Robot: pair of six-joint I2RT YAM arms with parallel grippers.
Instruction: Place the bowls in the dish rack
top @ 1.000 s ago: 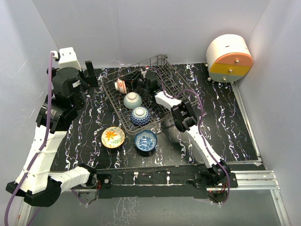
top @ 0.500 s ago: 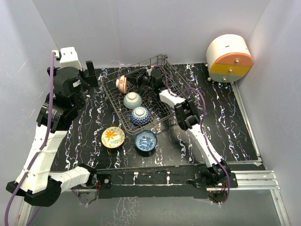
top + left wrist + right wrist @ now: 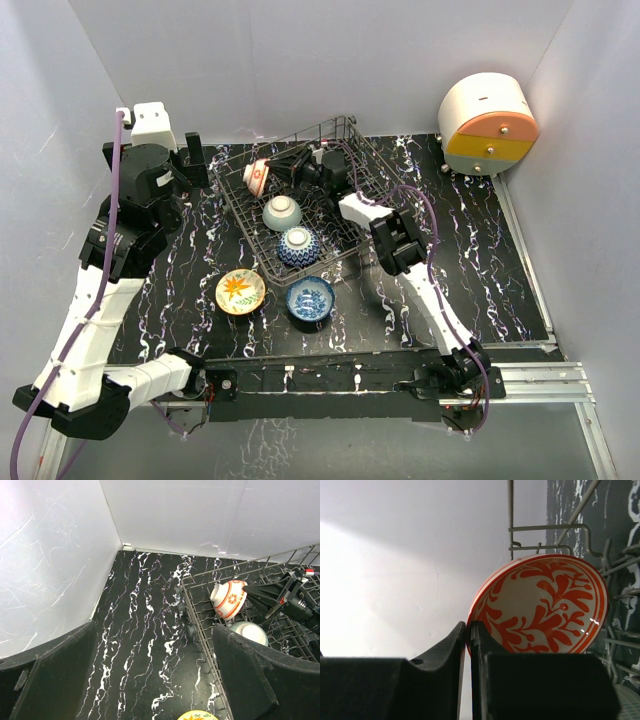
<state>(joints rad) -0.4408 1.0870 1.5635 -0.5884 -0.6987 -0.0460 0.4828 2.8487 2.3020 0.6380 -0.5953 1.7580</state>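
Orange-red bowl point(image 3: 257, 177): inside the dish rack point(image 3: 248, 212) at its far left corner, standing on edge and tilted, pale underside toward the left arm, patterned inside toward the right gripper point(image 3: 276, 170).
Right gripper: fingers pressed together, only a hairline slit between them; the tips sit at the bowl's rim – the views do not show whether the rim is pinched or merely touched.
Grey-green bowl point(image 3: 282, 212): upside down in the rack, just nearer than the orange-red one.
Blue-white bowl point(image 3: 298, 246): upside down too, next along the same row, close to the rack's near edge.
Yellow-orange floral bowl point(image 3: 240, 291): upright on the table point(image 3: 470, 250), just outside the rack's near corner.
Second blue-white bowl point(image 3: 311, 299): upright on the table, beside the floral one and apart from it.
Left gripper point(image 3: 150, 680): jaws spread wide, holding nothing – raised over the table left of the rack.
Drawer unit point(image 3: 487, 125): round, white-orange-yellow, far right corner, well apart from the rack.
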